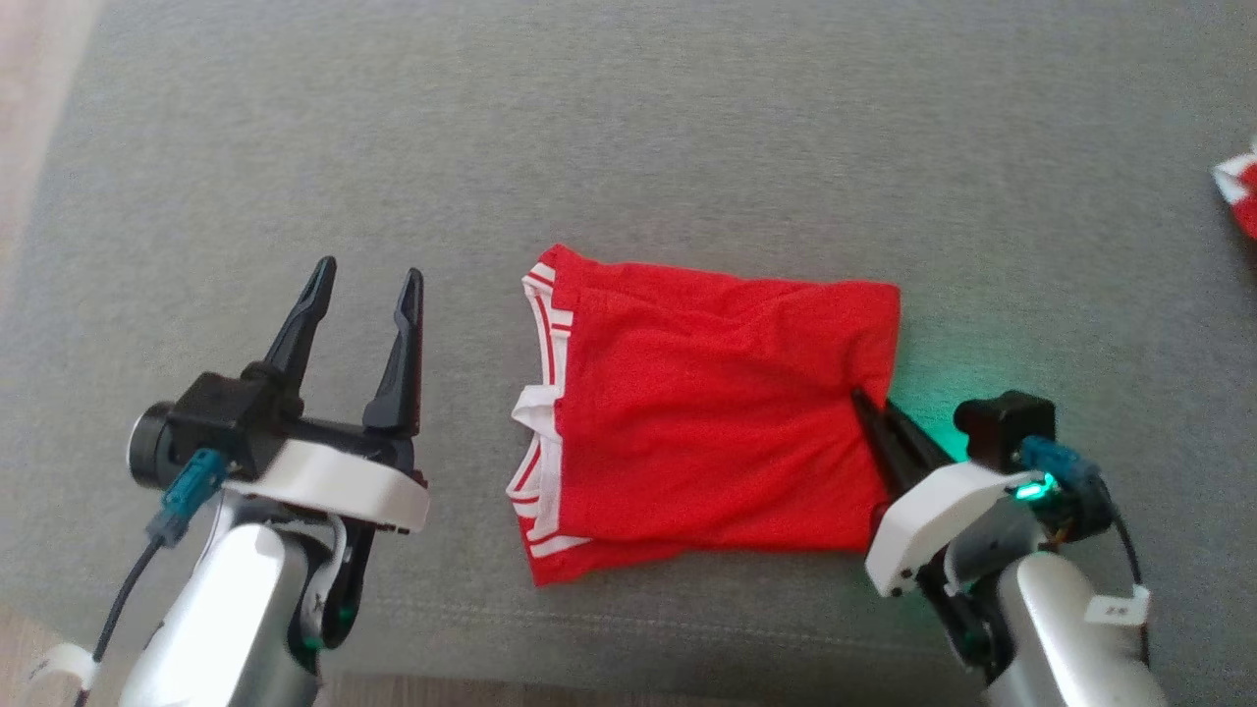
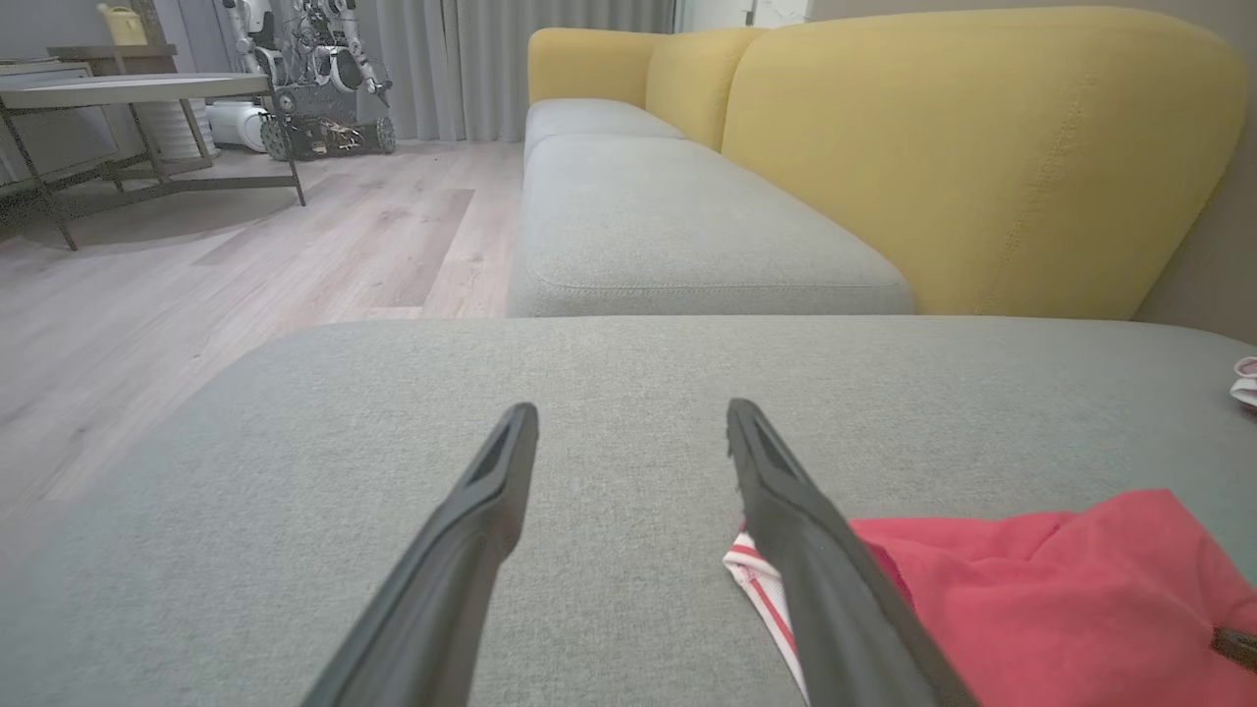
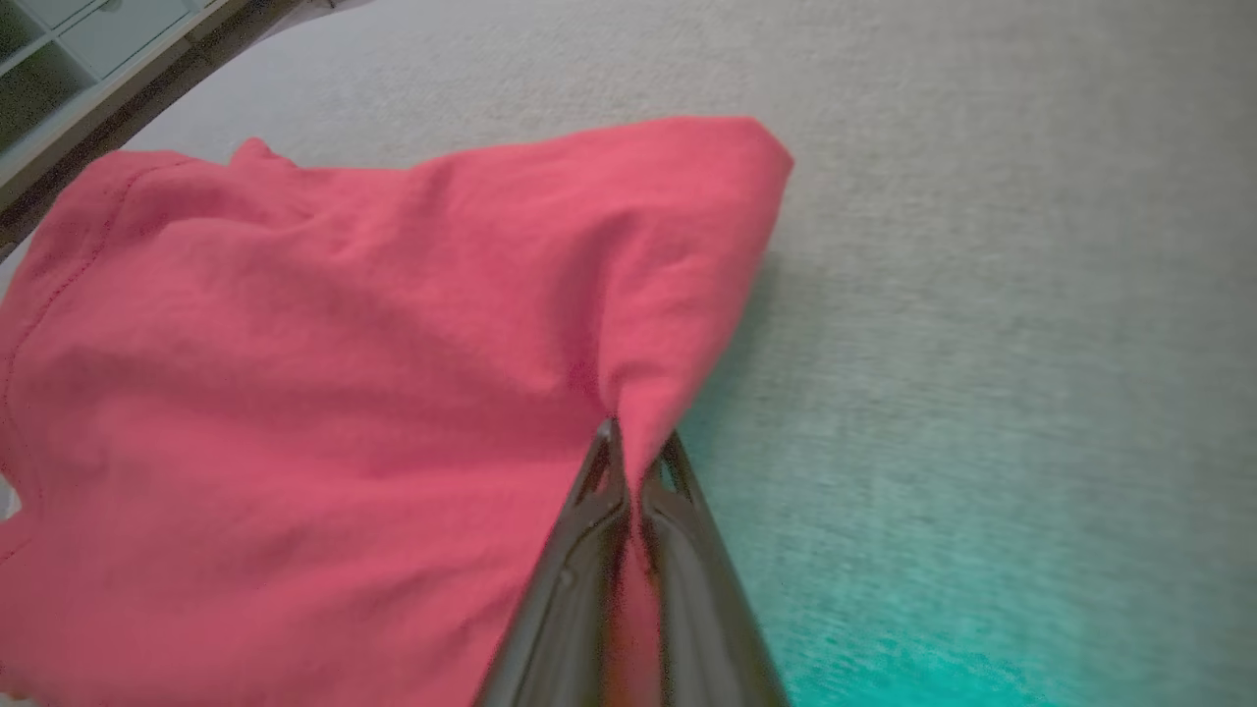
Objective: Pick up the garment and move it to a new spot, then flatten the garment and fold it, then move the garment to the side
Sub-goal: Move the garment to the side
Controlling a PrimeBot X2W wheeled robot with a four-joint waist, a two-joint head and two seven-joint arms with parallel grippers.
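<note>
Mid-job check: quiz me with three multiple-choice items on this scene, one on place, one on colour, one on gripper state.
1. Where does the right gripper hold the garment, seen from the head?
A. striped left end
B. right edge
C. middle of the top edge

2. Trim colour at the garment's left end?
A. white
B. blue
C. black

3. The left gripper is:
A. shut on the garment
B. shut, empty
C. open, empty

Key:
B, its shut fingers pinch red fabric at that edge.
A, white bands line the left end.
C, its fingers stand apart over the grey cushion, holding nothing.
</note>
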